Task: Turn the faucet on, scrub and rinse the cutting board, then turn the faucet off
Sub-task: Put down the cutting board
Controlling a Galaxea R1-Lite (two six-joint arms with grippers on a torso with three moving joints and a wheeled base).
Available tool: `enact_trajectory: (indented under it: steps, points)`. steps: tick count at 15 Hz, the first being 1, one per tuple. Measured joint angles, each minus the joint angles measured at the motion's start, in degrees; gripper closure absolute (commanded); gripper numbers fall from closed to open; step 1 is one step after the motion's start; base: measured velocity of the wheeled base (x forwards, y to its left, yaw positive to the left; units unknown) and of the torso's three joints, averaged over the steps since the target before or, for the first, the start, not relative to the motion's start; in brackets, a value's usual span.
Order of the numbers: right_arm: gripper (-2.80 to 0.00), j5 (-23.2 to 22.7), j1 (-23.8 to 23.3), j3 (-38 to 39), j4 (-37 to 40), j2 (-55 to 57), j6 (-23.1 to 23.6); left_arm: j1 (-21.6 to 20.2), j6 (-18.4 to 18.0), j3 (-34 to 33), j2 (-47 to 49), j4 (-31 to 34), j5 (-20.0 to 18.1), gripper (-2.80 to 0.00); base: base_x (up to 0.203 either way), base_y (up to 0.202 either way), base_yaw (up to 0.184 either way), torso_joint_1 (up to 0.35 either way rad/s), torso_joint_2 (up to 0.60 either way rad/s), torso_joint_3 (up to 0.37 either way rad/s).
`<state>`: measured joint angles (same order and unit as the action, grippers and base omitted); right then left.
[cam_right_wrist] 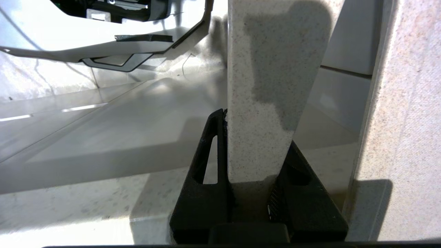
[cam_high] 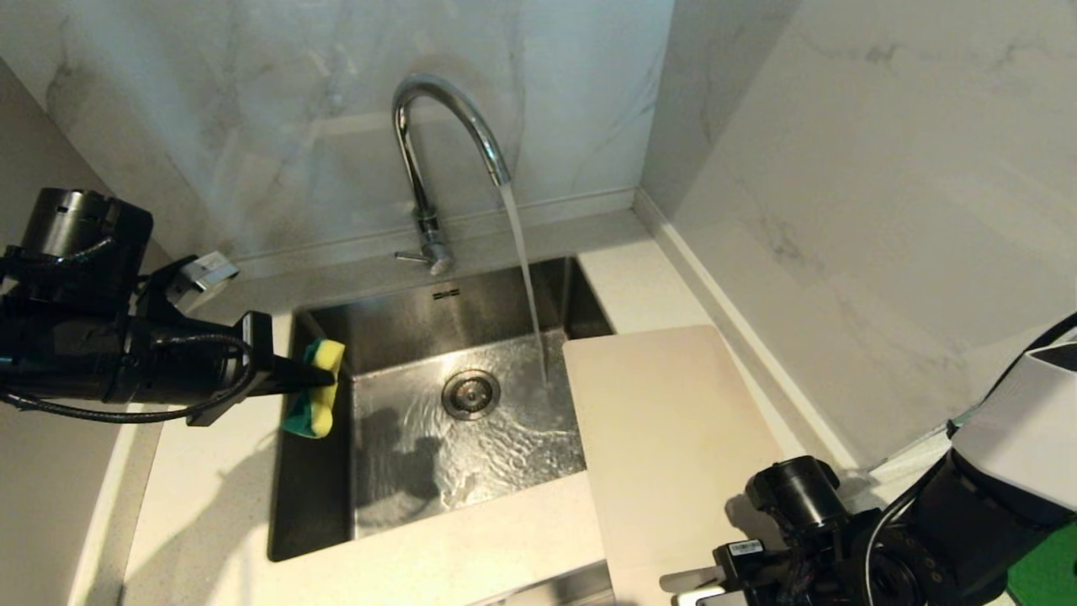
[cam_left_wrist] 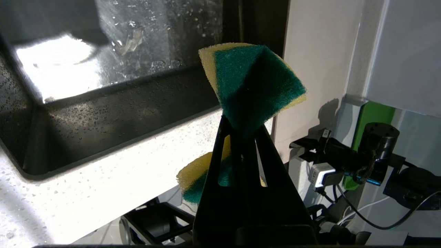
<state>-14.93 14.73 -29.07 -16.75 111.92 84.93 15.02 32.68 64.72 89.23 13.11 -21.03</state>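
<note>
Water streams from the chrome faucet (cam_high: 437, 118) into the steel sink (cam_high: 404, 320); its side lever (cam_high: 416, 257) points left. My left gripper (cam_high: 324, 383) (cam_left_wrist: 243, 129) hovers at the sink's left rim, shut on a yellow and green sponge (cam_high: 315, 396) (cam_left_wrist: 255, 79). The beige cutting board (cam_high: 673, 438) lies to the right of the sink, its left edge over the basin. My right gripper (cam_right_wrist: 256, 134) sits at the board's near end and is shut on it, with the board's speckled edge (cam_right_wrist: 262, 103) clamped between both fingers. The right arm (cam_high: 841, 539) shows at the lower right of the head view.
Marble walls rise behind the sink and along the right, meeting in a corner. A pale speckled counter (cam_high: 210, 505) surrounds the basin. Rippling water covers the sink floor around the drain (cam_high: 470, 393). A green mat (cam_high: 1043, 572) peeks in at the lower right.
</note>
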Motion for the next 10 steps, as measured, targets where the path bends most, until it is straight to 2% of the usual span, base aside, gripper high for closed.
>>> enact_trajectory:
  steps: [10]
  points:
    - [0.00,0.1,0.4,0.1,-0.3,2.5,-0.9,0.0,0.0,0.0,0.7,0.0,0.0,0.00,0.000,0.000,0.000,0.000,0.00,0.000]
